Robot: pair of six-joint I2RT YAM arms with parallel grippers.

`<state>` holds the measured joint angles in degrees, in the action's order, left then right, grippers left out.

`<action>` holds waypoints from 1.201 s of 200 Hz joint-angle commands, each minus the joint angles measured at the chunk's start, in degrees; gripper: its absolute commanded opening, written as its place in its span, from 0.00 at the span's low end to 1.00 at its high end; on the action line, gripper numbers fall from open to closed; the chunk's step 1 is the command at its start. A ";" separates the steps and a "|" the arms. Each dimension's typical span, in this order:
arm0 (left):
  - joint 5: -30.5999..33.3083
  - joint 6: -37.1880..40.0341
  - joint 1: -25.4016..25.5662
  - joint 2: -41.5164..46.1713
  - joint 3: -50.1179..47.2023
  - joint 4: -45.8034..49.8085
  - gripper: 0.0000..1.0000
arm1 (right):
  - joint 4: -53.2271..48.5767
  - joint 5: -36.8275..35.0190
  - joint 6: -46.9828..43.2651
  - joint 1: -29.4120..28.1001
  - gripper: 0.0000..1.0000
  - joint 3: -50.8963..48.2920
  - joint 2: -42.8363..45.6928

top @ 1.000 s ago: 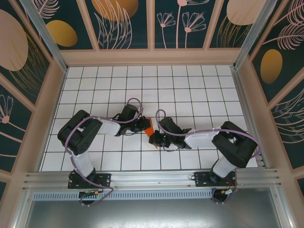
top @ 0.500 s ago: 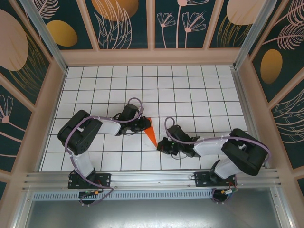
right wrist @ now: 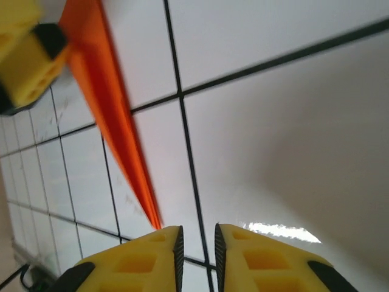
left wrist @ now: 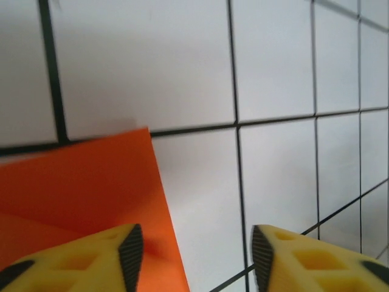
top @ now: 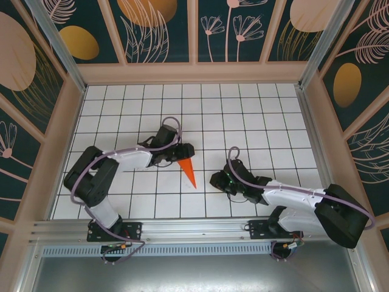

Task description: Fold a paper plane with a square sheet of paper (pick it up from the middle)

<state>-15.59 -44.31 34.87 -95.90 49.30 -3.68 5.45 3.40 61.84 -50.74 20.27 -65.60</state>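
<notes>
The paper plane (top: 189, 171) is a narrow orange dart lying on the white tiled floor, its tip pointing toward the near edge. My left gripper (top: 184, 150) stands open just above its wide tail. In the left wrist view the orange paper (left wrist: 79, 182) lies under the left finger (left wrist: 129, 250) of that gripper (left wrist: 196, 252), and bare tile shows between the jaws. My right gripper (top: 214, 180) sits about one tile to the right of the tip. In its wrist view the jaws (right wrist: 198, 249) stand a narrow gap apart with nothing between them, and the plane (right wrist: 115, 128) runs off to the left.
Raised beige walls (top: 194, 73) frame the tiled floor (top: 243, 115) on three sides. An aluminium rail (top: 194, 228) with both arm bases runs along the near edge. The left gripper's yellow finger (right wrist: 27, 67) shows at the top left of the right wrist view.
Both grippers held the orange paper between them a second ago. The right gripper let go and drew back to the right. The left gripper has opened, and the plane lies on the floor.
</notes>
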 commanded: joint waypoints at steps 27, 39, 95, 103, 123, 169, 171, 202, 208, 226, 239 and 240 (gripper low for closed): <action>11.86 -0.42 -0.33 8.77 3.13 16.57 0.67 | -0.45 -8.61 -2.95 0.69 0.34 4.86 -1.50; 11.99 -1.55 -0.20 8.55 3.12 18.28 0.68 | 0.07 -9.21 -3.58 0.82 0.36 5.87 -2.40; 14.84 -3.30 2.74 2.30 8.69 24.82 0.72 | 3.46 -9.90 -2.81 1.08 0.42 7.09 -4.96; 15.74 -2.83 3.54 0.85 10.26 26.29 0.73 | 4.06 -9.73 -2.33 1.06 0.42 6.70 -5.19; 18.85 -2.16 5.13 -1.93 13.97 30.20 0.74 | 5.68 -9.03 -1.69 1.08 0.42 5.84 -5.72; 23.89 -0.40 8.07 -8.74 20.26 36.24 0.76 | 7.52 -7.22 -1.46 1.06 0.43 5.31 -6.42; 23.97 -0.37 8.14 -8.90 20.41 36.39 0.76 | 7.59 -7.17 -1.40 1.08 0.43 5.30 -6.45; 25.17 0.26 8.76 -10.33 21.22 37.87 0.75 | 8.39 -6.49 -1.21 1.05 0.43 5.30 -7.16; 25.38 0.36 8.76 -10.55 21.27 37.87 0.76 | 8.44 -6.34 -1.23 1.08 0.43 5.37 -7.28; 25.92 0.98 8.81 -11.27 21.34 38.42 0.76 | 8.32 -6.25 -1.24 1.08 0.43 5.61 -7.43; 26.37 1.22 8.81 -11.48 21.37 38.92 0.75 | 8.09 -6.15 -1.26 1.08 0.43 5.74 -7.44; 26.39 1.23 8.76 -11.49 21.37 38.88 0.75 | 8.04 -6.18 -1.28 1.13 0.43 5.74 -7.44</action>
<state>8.34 -44.64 43.53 -106.30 69.34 31.77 11.84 -3.29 60.16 -49.91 25.98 -72.69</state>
